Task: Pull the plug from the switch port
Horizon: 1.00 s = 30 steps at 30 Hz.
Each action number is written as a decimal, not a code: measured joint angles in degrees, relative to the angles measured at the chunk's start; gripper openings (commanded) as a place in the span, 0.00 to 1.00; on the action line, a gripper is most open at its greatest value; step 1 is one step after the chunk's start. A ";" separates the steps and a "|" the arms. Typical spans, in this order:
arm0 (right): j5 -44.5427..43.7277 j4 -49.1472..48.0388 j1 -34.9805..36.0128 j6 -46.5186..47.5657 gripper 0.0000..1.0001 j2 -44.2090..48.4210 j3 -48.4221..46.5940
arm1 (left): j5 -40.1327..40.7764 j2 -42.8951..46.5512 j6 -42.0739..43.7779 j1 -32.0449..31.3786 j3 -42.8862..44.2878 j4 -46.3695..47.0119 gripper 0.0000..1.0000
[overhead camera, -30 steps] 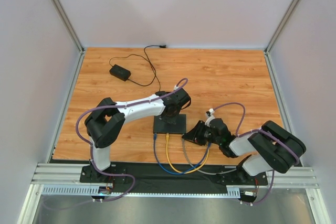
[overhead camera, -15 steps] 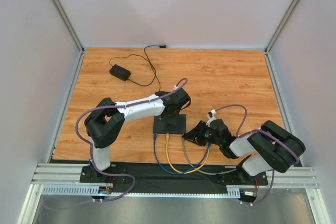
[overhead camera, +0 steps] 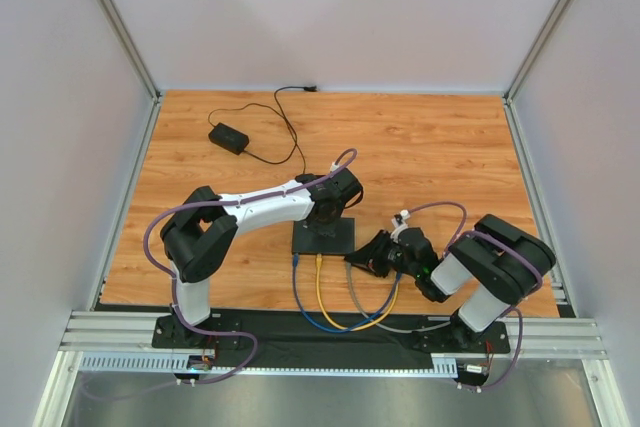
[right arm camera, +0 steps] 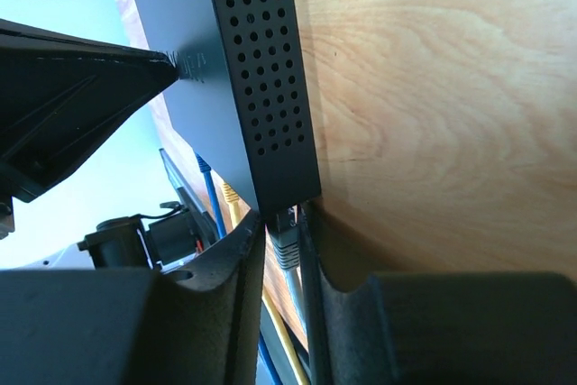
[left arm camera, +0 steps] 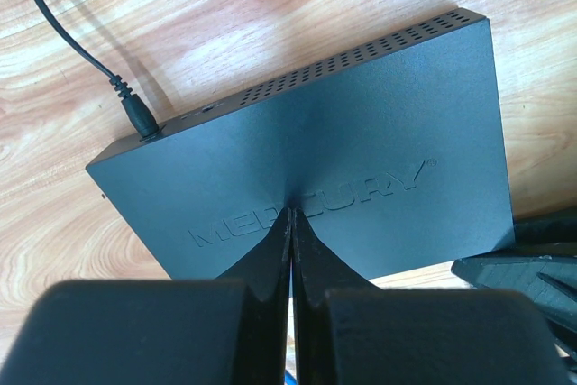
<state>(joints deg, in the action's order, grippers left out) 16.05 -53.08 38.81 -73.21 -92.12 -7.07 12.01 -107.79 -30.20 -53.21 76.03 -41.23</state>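
The switch is a flat black box on the wooden table, its port edge facing the arms. My left gripper is shut, and its tips press down on the switch's top. My right gripper is at the switch's near right corner. Its fingers close on either side of a grey plug that sits in the end port. A blue plug and a yellow plug sit in ports further along.
Blue, yellow and grey cables loop from the switch to the front rail. A small black power adapter lies at the back left, its cord plugged into the switch's far edge.
My right gripper has edged left toward the switch corner, and the right arm's elbow has swung in. The left arm and the switch have not moved.
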 measured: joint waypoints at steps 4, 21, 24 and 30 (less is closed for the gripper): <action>1.22 -7.85 -0.31 -1.44 0.11 -4.92 1.29 | -0.07 0.00 -0.13 0.04 -0.02 0.02 0.00; 2.73 -32.37 -0.83 -5.57 0.00 -22.77 3.58 | 0.24 0.07 -0.35 0.11 -0.22 0.07 0.00; 2.67 -31.47 -0.72 -4.87 0.00 -20.87 3.61 | 0.26 0.07 -0.35 0.11 -0.22 0.07 0.00; 1.05 -16.06 0.76 1.66 0.00 -8.68 3.30 | 0.31 0.07 -0.37 0.11 -0.24 0.04 0.00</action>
<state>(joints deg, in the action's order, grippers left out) 17.10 -69.14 39.57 -71.55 -100.79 -3.77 12.32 -107.72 -30.57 -53.10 75.79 -41.19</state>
